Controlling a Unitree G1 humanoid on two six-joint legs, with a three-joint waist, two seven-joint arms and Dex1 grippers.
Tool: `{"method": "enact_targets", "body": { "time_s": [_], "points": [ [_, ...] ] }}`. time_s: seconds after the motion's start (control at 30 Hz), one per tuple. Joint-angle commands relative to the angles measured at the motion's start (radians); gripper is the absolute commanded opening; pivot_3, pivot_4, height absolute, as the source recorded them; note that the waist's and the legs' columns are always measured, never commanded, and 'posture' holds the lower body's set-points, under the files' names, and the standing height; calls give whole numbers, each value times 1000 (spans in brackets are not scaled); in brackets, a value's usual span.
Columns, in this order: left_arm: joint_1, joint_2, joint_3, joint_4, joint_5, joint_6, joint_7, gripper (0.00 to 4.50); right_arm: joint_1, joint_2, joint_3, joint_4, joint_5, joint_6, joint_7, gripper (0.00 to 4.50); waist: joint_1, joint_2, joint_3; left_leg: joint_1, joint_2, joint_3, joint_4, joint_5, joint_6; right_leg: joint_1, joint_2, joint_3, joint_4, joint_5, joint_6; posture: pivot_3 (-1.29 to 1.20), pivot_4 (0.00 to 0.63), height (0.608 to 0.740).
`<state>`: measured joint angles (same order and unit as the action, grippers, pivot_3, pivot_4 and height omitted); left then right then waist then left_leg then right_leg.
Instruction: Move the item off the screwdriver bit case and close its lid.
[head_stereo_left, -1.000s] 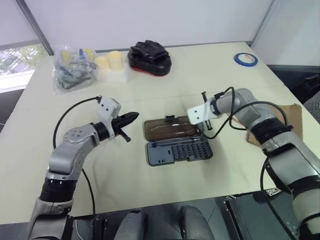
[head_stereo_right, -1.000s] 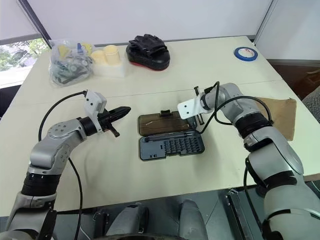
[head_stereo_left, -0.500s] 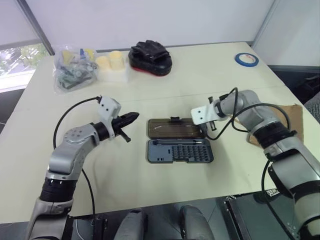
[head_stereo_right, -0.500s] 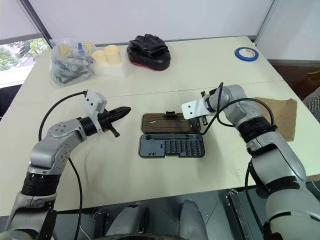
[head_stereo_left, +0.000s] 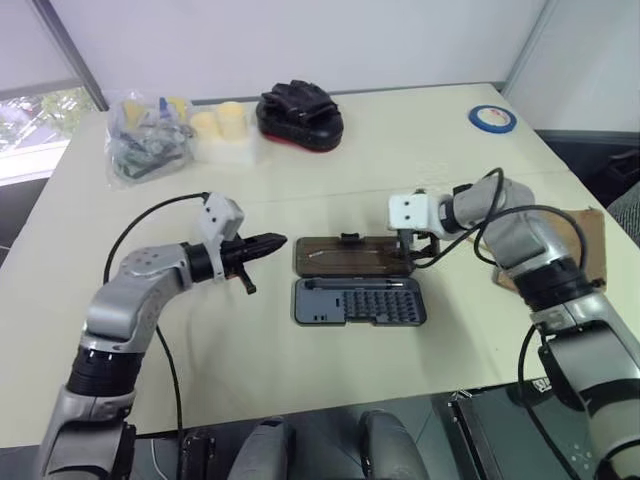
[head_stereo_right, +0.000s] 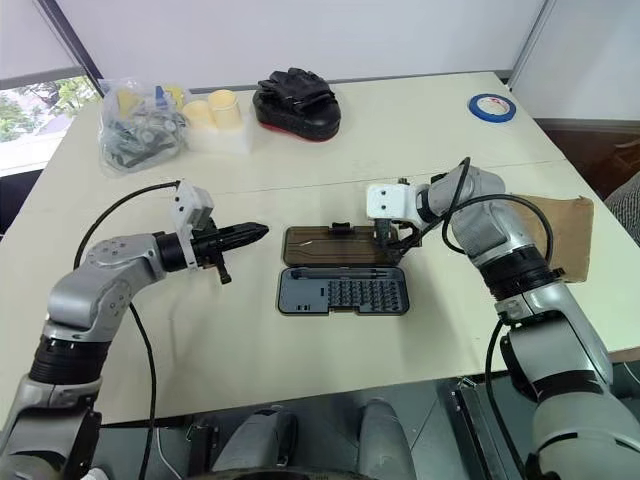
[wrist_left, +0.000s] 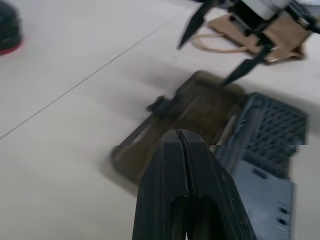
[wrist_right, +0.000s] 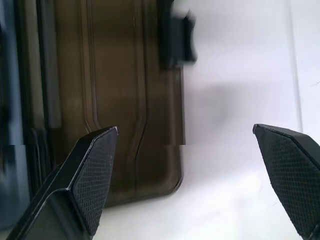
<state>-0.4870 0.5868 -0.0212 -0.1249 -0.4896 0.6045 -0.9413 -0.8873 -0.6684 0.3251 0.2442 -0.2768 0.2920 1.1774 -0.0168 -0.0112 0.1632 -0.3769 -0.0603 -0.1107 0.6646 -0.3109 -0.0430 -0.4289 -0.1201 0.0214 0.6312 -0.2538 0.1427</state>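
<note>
The screwdriver bit case (head_stereo_left: 360, 302) lies open at the table's middle, dark grey tray nearest me. Its smoky brown lid (head_stereo_left: 350, 256) lies flat behind the tray, latch tab (wrist_right: 175, 40) at the far edge. My right gripper (head_stereo_left: 415, 245) hovers open over the lid's right corner, and that corner lies between its wide-spread fingers (wrist_right: 95, 165). My left gripper (head_stereo_left: 275, 241) is shut and empty, pointing at the lid's left end from a short way off. The item, a tan paper bag (head_stereo_right: 565, 230), lies flat at the table's right edge, apart from the case, partly hidden by my right arm.
At the back left sit a clear bag of small parts (head_stereo_left: 150, 150) and yellow cups on white foam (head_stereo_left: 225, 130). A black-and-red mitt (head_stereo_left: 300, 112) lies at the back centre, a blue tape roll (head_stereo_left: 491, 119) at the back right.
My right gripper opened from shut, rose and rolled over the lid's right corner. The case, slightly skewed a second ago, now lies square. My left gripper swung right toward the lid.
</note>
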Motion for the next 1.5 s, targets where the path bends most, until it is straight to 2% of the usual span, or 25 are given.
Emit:
{"method": "enact_targets", "body": {
  "time_s": [0.03,0.33,0.6,0.83,1.07,1.2,1.5],
  "points": [
    [-45,16,-47,19,-6,0,-90,0,-5,12,-51,-87,19,86,-52,4489,-1,0,0,0,0,0,0,0,0,0,0,0,0,0,0,0,150,740],
    [-68,27,-232,134,122,-132,-267,0,-9,46,-79,-119,31,187,-179,4489,-2,0,0,0,0,1,0,0,0,0,0,0,0,0,0,0,150,740],
    [-44,-11,-292,194,174,-192,-313,0,5,39,-84,-124,36,227,-231,4489,-2,0,0,0,0,1,0,0,0,0,0,0,0,0,0,0,150,740],
    [-16,-14,-320,241,249,-264,-307,0,9,49,-102,-128,94,311,-220,4489,-2,0,0,0,0,2,0,0,0,0,0,0,0,0,0,0,150,740],
    [-16,-31,-323,300,280,-314,-295,0,-59,78,-101,-6,168,403,-197,4489,-1,0,0,1,0,1,0,0,0,1,0,0,1,0,0,0,150,740],
    [-13,-44,-319,306,287,-326,-280,0,-87,106,-92,140,190,368,-197,4489,2,0,-1,2,0,2,1,0,0,2,0,-1,1,0,0,0,150,740],
    [-1,-47,-312,285,283,-323,-264,0,-55,107,-51,221,181,275,-190,4489,0,1,-1,2,0,1,1,0,0,2,0,-1,1,0,0,0,150,740]
  ]
}}
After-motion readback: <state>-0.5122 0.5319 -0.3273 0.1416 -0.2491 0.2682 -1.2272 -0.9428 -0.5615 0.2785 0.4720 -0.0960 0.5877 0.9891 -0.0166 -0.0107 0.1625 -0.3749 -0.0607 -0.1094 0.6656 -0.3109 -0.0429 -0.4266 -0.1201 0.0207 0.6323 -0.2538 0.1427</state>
